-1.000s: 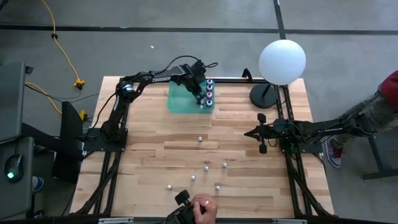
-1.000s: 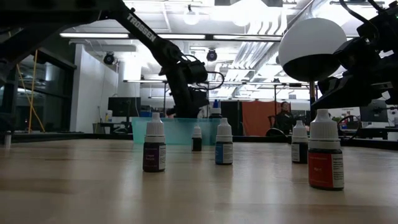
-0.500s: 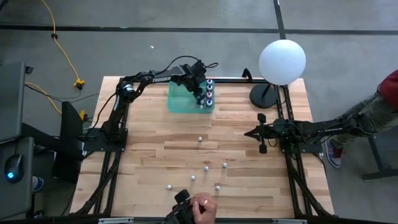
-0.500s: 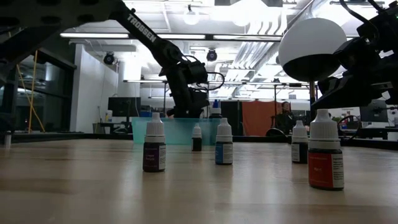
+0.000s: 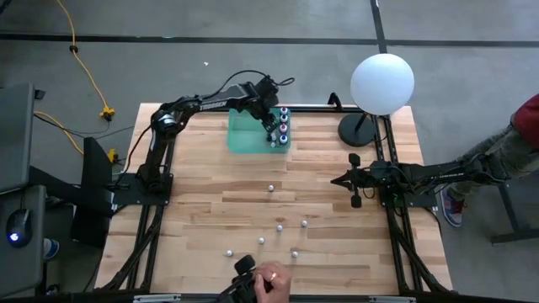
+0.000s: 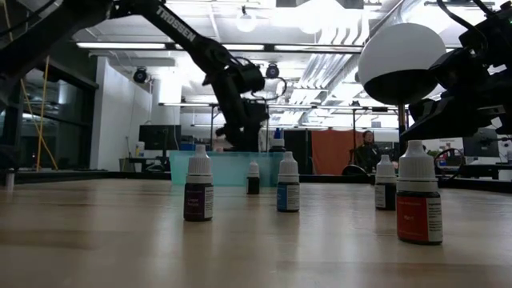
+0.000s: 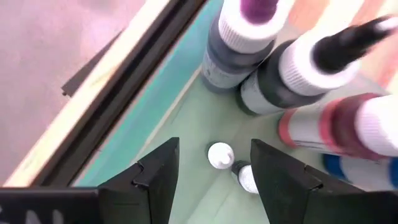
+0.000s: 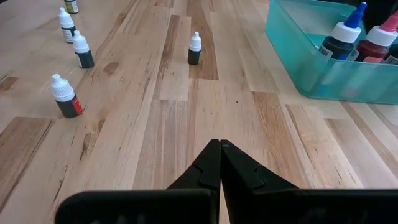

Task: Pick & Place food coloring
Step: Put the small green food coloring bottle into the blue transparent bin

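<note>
Left gripper (image 7: 211,180), fingers spread and empty, has lifted off small bottle (image 7: 219,154) inside bin (image 5: 244,135): drop complete.

Your colour inventory:

- Table (image 5: 202,202): pale wood planks, black frame at its edges.
- Bin (image 5: 248,135), near the far edge: translucent teal.
- Large bottles (image 7: 298,74) in the bin: white shoulders with purple, black, blue and pink tips; dark, red and blue bodies.
- Small food coloring bottles (image 8: 65,96) toward the near edge: white caps; red, dark and blue labels.
- Globe lamp (image 5: 381,82), far right corner: white, black base.
- Arms: black.
</note>
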